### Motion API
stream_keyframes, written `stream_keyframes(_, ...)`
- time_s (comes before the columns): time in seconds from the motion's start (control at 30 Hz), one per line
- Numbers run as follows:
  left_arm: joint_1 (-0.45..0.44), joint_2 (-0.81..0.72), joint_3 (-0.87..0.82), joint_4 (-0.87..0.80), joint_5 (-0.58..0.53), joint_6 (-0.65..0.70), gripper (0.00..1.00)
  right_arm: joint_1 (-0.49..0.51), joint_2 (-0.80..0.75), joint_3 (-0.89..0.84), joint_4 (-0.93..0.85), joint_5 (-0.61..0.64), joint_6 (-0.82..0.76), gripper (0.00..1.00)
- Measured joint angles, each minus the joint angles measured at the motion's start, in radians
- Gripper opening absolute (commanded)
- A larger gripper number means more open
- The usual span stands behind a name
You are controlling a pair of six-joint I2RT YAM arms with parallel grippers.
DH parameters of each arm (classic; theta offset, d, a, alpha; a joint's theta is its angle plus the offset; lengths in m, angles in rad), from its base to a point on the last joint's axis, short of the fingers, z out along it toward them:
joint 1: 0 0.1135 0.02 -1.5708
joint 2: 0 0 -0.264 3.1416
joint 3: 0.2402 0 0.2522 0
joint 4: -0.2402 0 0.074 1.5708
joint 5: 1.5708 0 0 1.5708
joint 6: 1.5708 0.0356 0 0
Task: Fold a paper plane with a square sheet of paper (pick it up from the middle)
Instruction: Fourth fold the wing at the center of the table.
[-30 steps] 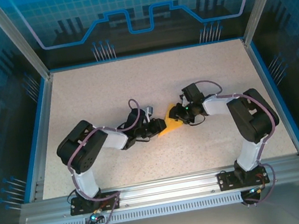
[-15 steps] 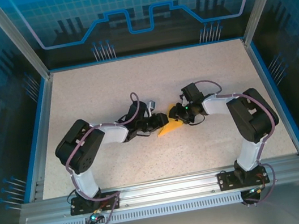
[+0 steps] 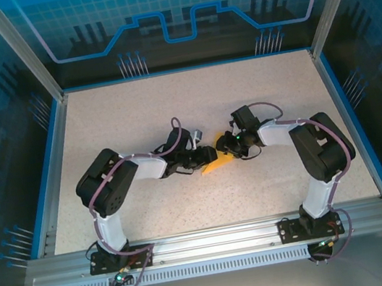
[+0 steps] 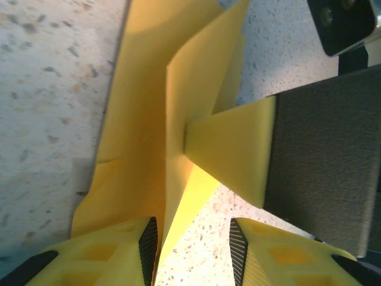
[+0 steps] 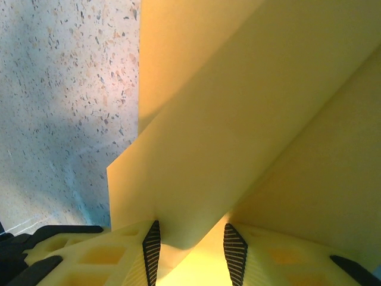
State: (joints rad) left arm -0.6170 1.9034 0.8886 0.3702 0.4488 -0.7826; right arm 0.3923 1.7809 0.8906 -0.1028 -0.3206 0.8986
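The square sheet of paper (image 3: 211,164) lies folded at mid-table as an orange-yellow pointed shape with raised flaps; whether it has the paper plane's form I cannot tell. My left gripper (image 3: 207,157) meets it from the left. In the left wrist view the paper (image 4: 143,119) stands as an upright flap whose edge rests by the left pad of my open left gripper (image 4: 193,244), with bare table between the jaws. One right finger (image 4: 238,149) touches that flap. My right gripper (image 3: 227,149) comes from the right. Its jaws (image 5: 190,244) stand apart with a fold of paper (image 5: 238,119) between them.
The speckled table (image 3: 135,115) is bounded by a blue rim (image 3: 49,174) and metal posts. Both arms bend inward, their wrists nearly meeting at the centre. The arm bases sit on the rail (image 3: 208,246) at the near edge.
My left gripper has slid a little right and away toward the paper, and its jaws have widened. The right arm has stayed put.
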Motion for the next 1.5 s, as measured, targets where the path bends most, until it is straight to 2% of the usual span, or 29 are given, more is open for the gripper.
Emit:
stream_keyframes(0.3,0.002,0.028,0.021,-0.008,0.047,0.007,0.37,0.001,0.004,0.008,-0.010,0.003,0.003,0.39)
stream_keyframes(0.5,0.018,0.024,0.021,-0.008,0.054,0.007,0.43,0.003,0.008,0.015,-0.021,0.009,0.010,0.39)
stream_keyframes(0.83,0.060,-0.080,-0.030,-0.013,0.056,0.007,0.43,0.012,0.026,0.058,-0.074,0.029,0.061,0.43)
stream_keyframes(1.23,0.056,-0.091,-0.095,0.054,0.034,0.009,0.43,0.014,0.045,0.096,-0.126,0.041,0.150,0.43)
stream_keyframes(1.33,0.051,-0.100,-0.100,0.047,0.005,0.043,0.44,0.014,0.045,0.098,-0.130,0.044,0.168,0.42)
stream_keyframes(1.5,0.035,-0.130,-0.100,-0.004,-0.048,0.172,0.43,0.016,0.045,0.100,-0.136,0.051,0.183,0.42)
